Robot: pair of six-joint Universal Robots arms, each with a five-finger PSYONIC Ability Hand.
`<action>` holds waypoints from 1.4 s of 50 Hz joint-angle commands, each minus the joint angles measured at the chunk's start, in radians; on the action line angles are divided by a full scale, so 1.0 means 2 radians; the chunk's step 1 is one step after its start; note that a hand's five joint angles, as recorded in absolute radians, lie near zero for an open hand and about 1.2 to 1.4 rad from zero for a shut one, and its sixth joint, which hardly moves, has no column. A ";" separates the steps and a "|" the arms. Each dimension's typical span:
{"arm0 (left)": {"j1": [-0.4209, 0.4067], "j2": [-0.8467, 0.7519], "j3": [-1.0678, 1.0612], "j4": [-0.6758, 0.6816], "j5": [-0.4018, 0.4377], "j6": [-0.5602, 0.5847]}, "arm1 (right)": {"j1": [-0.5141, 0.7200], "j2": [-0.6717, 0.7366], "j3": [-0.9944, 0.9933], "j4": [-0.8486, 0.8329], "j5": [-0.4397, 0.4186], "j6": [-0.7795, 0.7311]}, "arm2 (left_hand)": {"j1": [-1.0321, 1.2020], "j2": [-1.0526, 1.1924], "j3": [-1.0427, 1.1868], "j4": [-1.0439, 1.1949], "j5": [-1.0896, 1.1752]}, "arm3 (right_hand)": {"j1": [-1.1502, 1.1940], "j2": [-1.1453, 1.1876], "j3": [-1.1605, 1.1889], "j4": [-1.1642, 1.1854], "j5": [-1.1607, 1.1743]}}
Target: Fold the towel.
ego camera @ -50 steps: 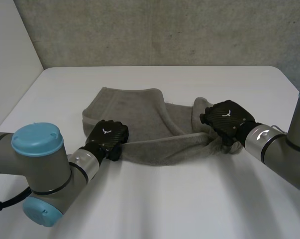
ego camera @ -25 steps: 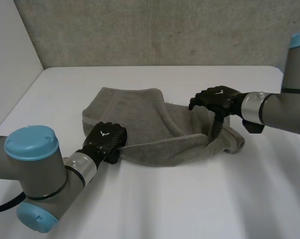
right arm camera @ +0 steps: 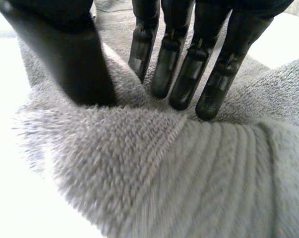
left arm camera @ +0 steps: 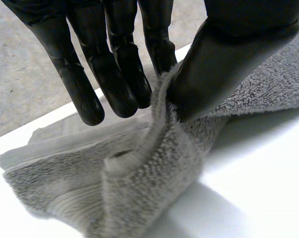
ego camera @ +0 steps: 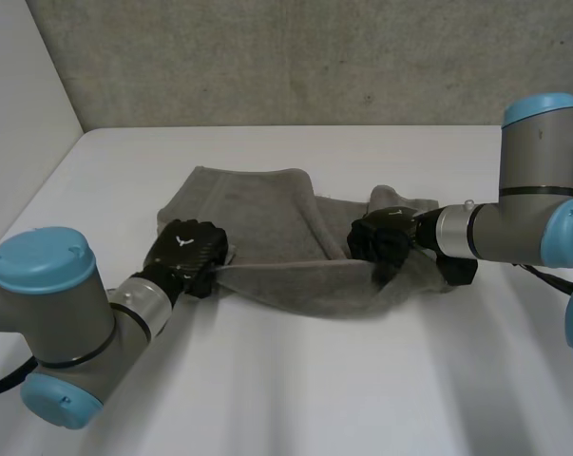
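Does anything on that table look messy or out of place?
The towel is rumpled, not flat. Its near edge is stretched between the left hand and the right hand, both pinching it, and the cloth bunches into a heap by the right hand. Nothing looks spilled or damaged.

One towel [ego camera: 267,223] lies on the bench [ego camera: 296,389], a single grey cloth, towards the far edge. There are two robot hands, both black and both on that towel: the left robot hand [ego camera: 184,255] on the side of the bench's left edge, and the right robot hand [ego camera: 381,243] on the side of its right edge. Two arms come in, the left arm [ego camera: 63,328] and the right arm [ego camera: 524,223]. There is one bench, white.
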State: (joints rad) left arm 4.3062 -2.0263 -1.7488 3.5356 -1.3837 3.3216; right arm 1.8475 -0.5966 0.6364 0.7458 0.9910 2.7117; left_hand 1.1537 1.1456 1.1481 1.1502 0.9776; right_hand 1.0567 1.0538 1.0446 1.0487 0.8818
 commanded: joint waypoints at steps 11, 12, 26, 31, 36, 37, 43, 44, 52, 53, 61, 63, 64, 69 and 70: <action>0.020 -0.001 0.002 0.013 0.000 0.001 | -0.039 -0.201 0.257 -0.100 -0.031 -0.025 | -0.193 -0.189 -0.190 -0.191 -0.192 | 0.170 0.171 0.176 0.174 0.170; 0.020 -0.003 0.002 0.015 0.000 0.001 | -0.039 -0.201 0.258 -0.101 -0.031 -0.025 | -0.213 -0.209 -0.210 -0.211 -0.212 | 0.170 0.171 0.176 0.174 0.170; 0.020 -0.019 0.006 0.015 -0.001 0.002 | -0.072 -0.321 0.468 -0.297 -0.012 0.072 | -0.257 -0.253 -0.254 -0.255 -0.256 | 0.170 0.171 0.176 0.174 0.170; 0.020 -0.018 0.003 0.013 0.002 0.025 | -0.087 -0.331 0.491 -0.330 0.029 0.060 | -0.282 -0.278 -0.279 -0.280 -0.281 | 0.170 0.171 0.176 0.174 0.170; 0.020 -0.015 0.002 0.011 0.007 0.103 | -0.098 -0.333 0.508 -0.325 0.034 0.019 | -0.323 -0.319 -0.321 -0.322 -0.323 | 0.170 0.171 0.176 0.174 0.170; 0.020 -0.013 0.003 0.009 0.008 0.129 | -0.103 -0.334 0.517 -0.326 0.034 0.002 | -0.335 -0.331 -0.332 -0.333 -0.334 | 0.170 0.171 0.176 0.174 0.170; 0.023 -0.004 0.005 0.003 0.032 0.163 | -0.104 -0.333 0.529 -0.327 0.038 -0.037 | -0.359 -0.354 -0.356 -0.357 -0.358 | 0.170 0.171 0.176 0.174 0.170; 0.023 -0.004 0.005 0.003 0.032 0.163 | -0.104 -0.333 0.529 -0.327 0.038 -0.037 | -0.359 -0.354 -0.356 -0.357 -0.358 | 0.170 0.171 0.176 0.174 0.170; 0.028 0.032 0.025 -0.016 0.077 0.158 | -0.101 -0.326 0.533 -0.328 0.037 -0.039 | -0.373 -0.369 -0.370 -0.371 -0.372 | 0.170 0.171 0.176 0.174 0.170; 0.028 0.033 0.034 -0.015 0.079 0.158 | -0.101 -0.326 0.533 -0.328 0.037 -0.039 | -0.373 -0.369 -0.370 -0.371 -0.372 | 0.170 0.171 0.176 0.174 0.170; 0.017 -0.005 0.093 -0.018 0.094 0.153 | -0.100 -0.324 0.536 -0.329 0.038 -0.040 | -0.375 -0.371 -0.372 -0.373 -0.374 | 0.170 0.171 0.176 0.174 0.170; 0.017 -0.022 0.109 -0.023 0.104 0.156 | -0.100 -0.324 0.537 -0.329 0.038 -0.040 | -0.373 -0.369 -0.370 -0.371 -0.372 | 0.170 0.171 0.176 0.174 0.170; 0.016 -0.036 0.123 -0.035 0.113 0.159 | -0.100 -0.324 0.537 -0.329 0.038 -0.040 | -0.373 -0.369 -0.370 -0.371 -0.372 | 0.170 0.171 0.176 0.174 0.170; 0.016 -0.077 0.183 -0.122 0.135 0.189 | -0.100 -0.324 0.538 -0.329 0.038 -0.042 | -0.369 -0.365 -0.366 -0.367 -0.368 | 0.170 0.171 0.176 0.174 0.170; 0.017 -0.087 0.198 -0.157 0.141 0.208 | -0.100 -0.324 0.538 -0.329 0.038 -0.042 | -0.364 -0.360 -0.362 -0.363 -0.364 | 0.170 0.171 0.176 0.174 0.170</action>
State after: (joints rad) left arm 4.3387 -2.0980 -1.4913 3.4401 -1.1569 3.6455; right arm 1.6478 -1.2455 1.7106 0.0874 1.0661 2.6302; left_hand 0.4472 0.4596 0.4648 0.4601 0.2426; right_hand 1.3424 1.3165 1.3136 1.3373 1.1754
